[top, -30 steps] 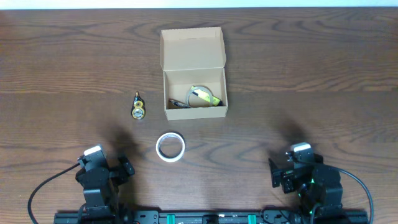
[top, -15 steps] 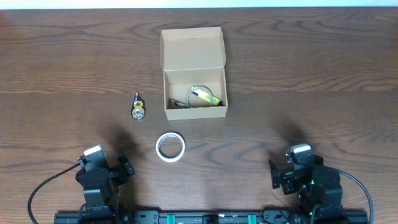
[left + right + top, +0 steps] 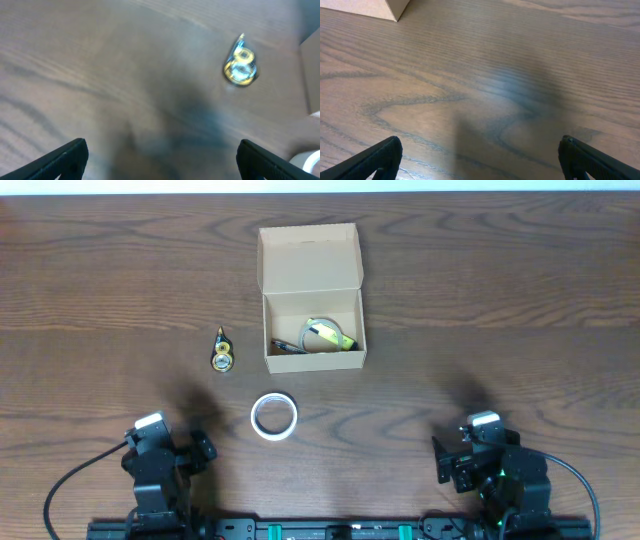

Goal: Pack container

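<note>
Overhead: packing was judged partly done.
The container was seen open at 12 o'clock on the counter, with items already inside. A tape roll and a small yellow item were left outside. The left gripper and right gripper were spread wide, empty.

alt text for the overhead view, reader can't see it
An open cardboard box sits on a dark wooden table, small items inside. A white tape roll and a small yellow object lie outside it; left arm and right arm sit at the near edge.
</note>
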Tool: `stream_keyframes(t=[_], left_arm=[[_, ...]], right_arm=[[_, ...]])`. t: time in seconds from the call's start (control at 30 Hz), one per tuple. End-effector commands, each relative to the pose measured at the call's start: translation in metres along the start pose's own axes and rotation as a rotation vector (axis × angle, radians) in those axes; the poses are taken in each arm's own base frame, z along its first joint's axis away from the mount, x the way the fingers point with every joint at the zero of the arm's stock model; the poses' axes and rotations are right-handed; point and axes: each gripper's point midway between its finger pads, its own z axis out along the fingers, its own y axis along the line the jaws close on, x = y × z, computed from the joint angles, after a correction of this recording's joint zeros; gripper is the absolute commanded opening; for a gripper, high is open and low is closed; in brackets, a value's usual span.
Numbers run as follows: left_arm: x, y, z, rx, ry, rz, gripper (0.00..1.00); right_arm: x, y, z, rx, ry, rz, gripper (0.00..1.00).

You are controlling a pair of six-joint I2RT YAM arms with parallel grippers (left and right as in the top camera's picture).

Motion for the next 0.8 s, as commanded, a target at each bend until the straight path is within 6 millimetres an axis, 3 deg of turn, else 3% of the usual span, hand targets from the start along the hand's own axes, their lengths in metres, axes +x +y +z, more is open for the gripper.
stream_keyframes(t=[0.0, 0.23, 0.4, 0.63, 0.77], left_arm=[[-0.012, -0.012, 0.001, 0.062, -0.044, 0.003, 0.95], [-0.087, -0.049, -0.024, 0.213, -0.122, -0.005, 0.95], [-0.141, -0.067, -0.028, 0.231, -0.071, 0.002, 0.95], [-0.179, -0.082, -0.018, 0.207, 0.106, 0.018, 0.95], [-0.181, -0.085, -0.002, 0.172, 0.252, 0.029, 0.95]], right_arm=[[0.004, -0.002, 0.001, 0.013, 0.009, -0.006, 0.99], [0.004, -0.002, 0.001, 0.013, 0.009, -0.006, 0.99], [0.004, -0.002, 0.001, 0.013, 0.009, -0.006, 0.99], [0.004, -0.002, 0.001, 0.013, 0.009, -0.006, 0.99], [0.004, -0.002, 0.001, 0.013, 0.009, -0.006, 0.99]])
